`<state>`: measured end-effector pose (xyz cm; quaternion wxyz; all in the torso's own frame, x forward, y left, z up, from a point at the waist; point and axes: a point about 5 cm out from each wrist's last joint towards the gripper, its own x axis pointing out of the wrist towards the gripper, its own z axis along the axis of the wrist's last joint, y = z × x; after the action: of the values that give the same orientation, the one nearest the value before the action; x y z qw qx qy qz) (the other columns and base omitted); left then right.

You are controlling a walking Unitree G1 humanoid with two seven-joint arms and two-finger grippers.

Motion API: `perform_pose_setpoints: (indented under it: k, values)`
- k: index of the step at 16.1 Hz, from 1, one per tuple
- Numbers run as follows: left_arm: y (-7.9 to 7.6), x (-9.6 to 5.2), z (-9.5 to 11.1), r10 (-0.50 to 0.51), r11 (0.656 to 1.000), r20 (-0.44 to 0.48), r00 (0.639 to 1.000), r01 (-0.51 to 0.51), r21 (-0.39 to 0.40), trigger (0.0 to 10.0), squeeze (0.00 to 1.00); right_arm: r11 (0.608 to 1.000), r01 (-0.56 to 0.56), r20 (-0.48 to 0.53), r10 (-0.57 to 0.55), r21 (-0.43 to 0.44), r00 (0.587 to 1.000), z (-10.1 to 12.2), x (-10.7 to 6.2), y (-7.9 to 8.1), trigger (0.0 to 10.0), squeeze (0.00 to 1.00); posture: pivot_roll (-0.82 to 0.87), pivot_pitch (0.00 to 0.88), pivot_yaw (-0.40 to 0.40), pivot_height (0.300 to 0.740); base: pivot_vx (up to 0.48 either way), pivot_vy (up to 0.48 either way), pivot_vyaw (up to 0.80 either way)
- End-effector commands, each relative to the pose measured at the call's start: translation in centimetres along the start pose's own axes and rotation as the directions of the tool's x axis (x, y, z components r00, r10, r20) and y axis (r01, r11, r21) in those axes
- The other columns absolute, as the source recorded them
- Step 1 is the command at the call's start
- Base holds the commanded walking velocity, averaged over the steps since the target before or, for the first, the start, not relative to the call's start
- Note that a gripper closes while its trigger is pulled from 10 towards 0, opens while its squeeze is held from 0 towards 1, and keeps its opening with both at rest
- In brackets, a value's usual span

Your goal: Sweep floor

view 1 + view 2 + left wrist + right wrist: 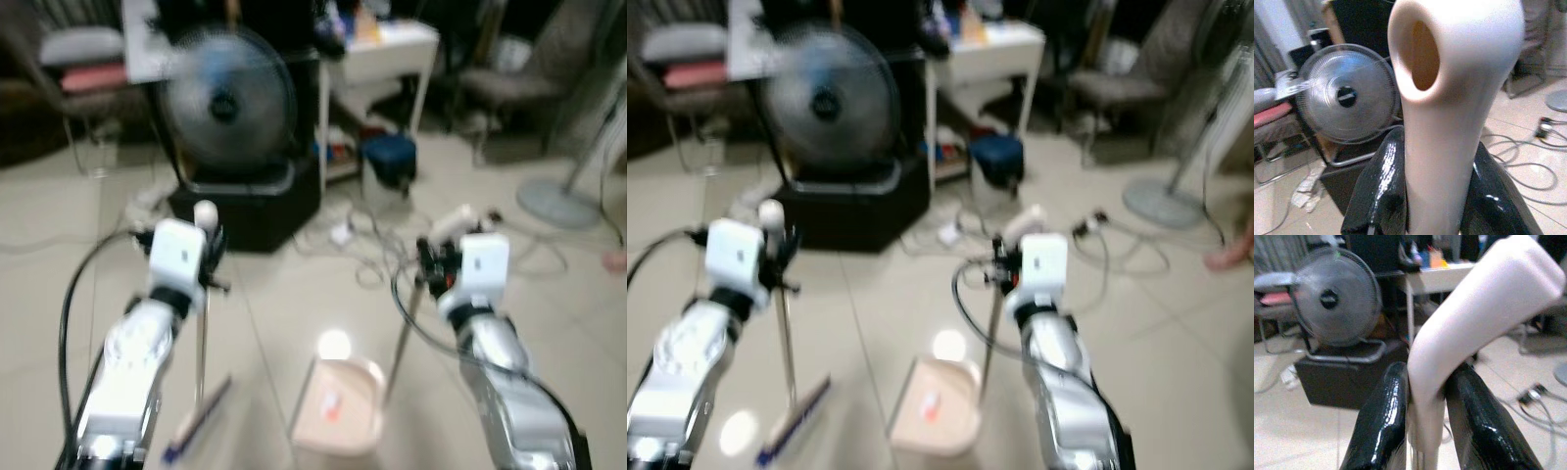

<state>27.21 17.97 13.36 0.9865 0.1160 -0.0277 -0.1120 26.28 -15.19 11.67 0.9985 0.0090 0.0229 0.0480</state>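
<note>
My left gripper (pixel 208 257) is shut on the pale upright handle of a broom (pixel 1449 98). The broom's head (pixel 201 413), with blue bristles, rests on the tiled floor in front of me. My right gripper (pixel 436 262) is shut on the pale bent handle (pixel 1474 313) of a long-stemmed dustpan. The beige pan (pixel 338 406) sits on the floor between my arms, just right of the broom head. A small reddish scrap (pixel 331 408) lies inside the pan. The head views are blurred.
A round fan (pixel 227 103) stands on a black box (pixel 245 206) straight ahead. Behind it are a white table (pixel 377 54) and a blue bucket (pixel 387 162). Loose cables (pixel 367 245) trail over the tiles. A fan base (pixel 558 201) stands at the right, a chair (pixel 83 59) at the far left.
</note>
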Motion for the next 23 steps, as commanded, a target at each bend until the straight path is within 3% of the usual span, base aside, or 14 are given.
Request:
perform_pose_setpoints:
  k: [1,17,23]
  values:
    - [0.3,0.2,1.0,0.004,1.000,0.045,0.999,-0.005,0.017,10.0,0.00,1.000,-0.003,0.049,0.002,0.004,0.999,1.1,0.2,0.1,10.0,0.00,-0.11,0.009,0.045,0.740,0.000,-0.326,0.00]
    - [0.5,0.5,1.2,-0.005,0.999,0.059,0.998,0.002,0.037,10.0,0.00,1.000,0.006,0.042,-0.007,0.023,0.999,0.4,0.3,0.3,10.0,0.00,-0.10,0.000,0.057,0.740,0.000,-0.316,0.00]
    - [1.2,0.6,1.3,0.002,0.998,0.052,0.999,-0.006,0.064,10.0,0.00,1.000,0.004,0.074,-0.004,-0.003,0.997,0.0,0.5,0.5,10.0,0.00,-0.07,0.015,0.091,0.740,0.000,0.000,0.00]
